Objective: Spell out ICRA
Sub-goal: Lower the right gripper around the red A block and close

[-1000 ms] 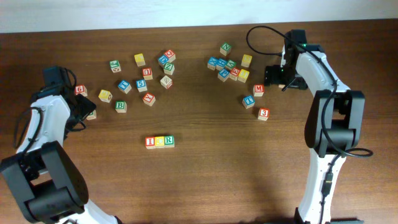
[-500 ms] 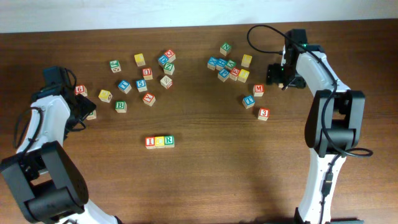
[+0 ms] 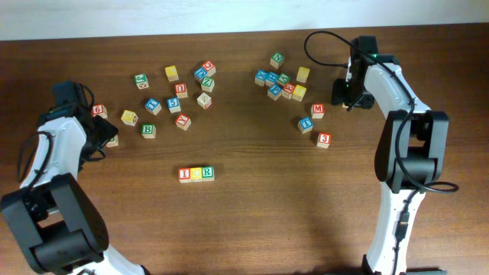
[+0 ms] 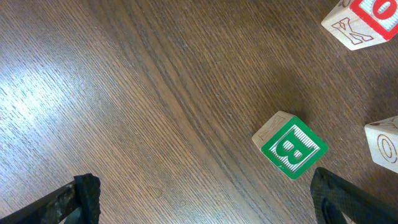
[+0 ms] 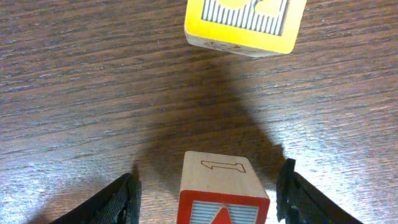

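Between the wide-apart jaws of my right gripper (image 5: 208, 186) sits a red block (image 5: 224, 186), touching neither finger, its letter cut off. A yellow block (image 5: 245, 22) lies at 12 o'clock. My left gripper (image 4: 205, 202) is spread too, over bare wood, with a B block (image 4: 290, 146) to the right. Overhead, the brown table (image 3: 252, 221) lies open toward 6 o'clock. The ICR row (image 3: 196, 174) rests there, its long axis running 9 to 3, letters upright. A white wall (image 3: 153, 15) runs behind.
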Tool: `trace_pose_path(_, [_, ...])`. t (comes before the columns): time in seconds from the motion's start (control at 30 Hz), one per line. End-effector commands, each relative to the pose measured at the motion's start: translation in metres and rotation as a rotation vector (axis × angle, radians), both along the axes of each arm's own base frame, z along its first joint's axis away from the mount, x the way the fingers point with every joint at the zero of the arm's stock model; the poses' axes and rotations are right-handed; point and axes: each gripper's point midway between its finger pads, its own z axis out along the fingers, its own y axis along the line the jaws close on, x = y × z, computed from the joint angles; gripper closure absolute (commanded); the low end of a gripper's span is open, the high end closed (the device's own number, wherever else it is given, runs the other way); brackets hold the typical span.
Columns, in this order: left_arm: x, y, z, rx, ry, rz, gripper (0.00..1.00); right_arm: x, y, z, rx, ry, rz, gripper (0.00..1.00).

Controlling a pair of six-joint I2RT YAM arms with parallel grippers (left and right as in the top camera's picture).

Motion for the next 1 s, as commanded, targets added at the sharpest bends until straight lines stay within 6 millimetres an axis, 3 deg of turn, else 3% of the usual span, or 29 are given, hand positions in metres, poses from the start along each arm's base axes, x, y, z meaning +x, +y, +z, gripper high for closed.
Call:
trace_pose_path(0.0, [-0.001, 0.001, 0.007, 0.009, -0.016, 0.005, 0.01, -0.001, 0.003, 0.016, 0.024, -0.017, -0.001, 0.38])
trace_pose_path(0.13, [-0.001, 0.001, 0.007, 0.009, -0.016, 0.005, 0.01, -0.001, 0.003, 0.025, 0.024, -0.025, -0.001, 0.39])
trace_pose_path(0.2, [-0.001, 0.001, 0.007, 0.009, -0.016, 0.005, 0.01, -0.002, 0.004, 0.025, 0.025, -0.02, 0.0, 0.46])
trace_pose_path(0.6, [-0.001, 0.001, 0.007, 0.009, -0.016, 0.005, 0.01, 0.014, -0.001, 0.043, 0.002, -0.077, -0.005, 0.46])
trace_pose_path(0.73, [-0.001, 0.001, 0.007, 0.009, -0.016, 0.005, 0.01, 0.011, -0.002, 0.042, -0.003, -0.066, -0.007, 0.51])
trace_pose_path(0.97, [-0.001, 0.001, 0.007, 0.009, -0.016, 0.005, 0.01, 0.01, -0.002, 0.042, -0.004, -0.061, -0.007, 0.52])
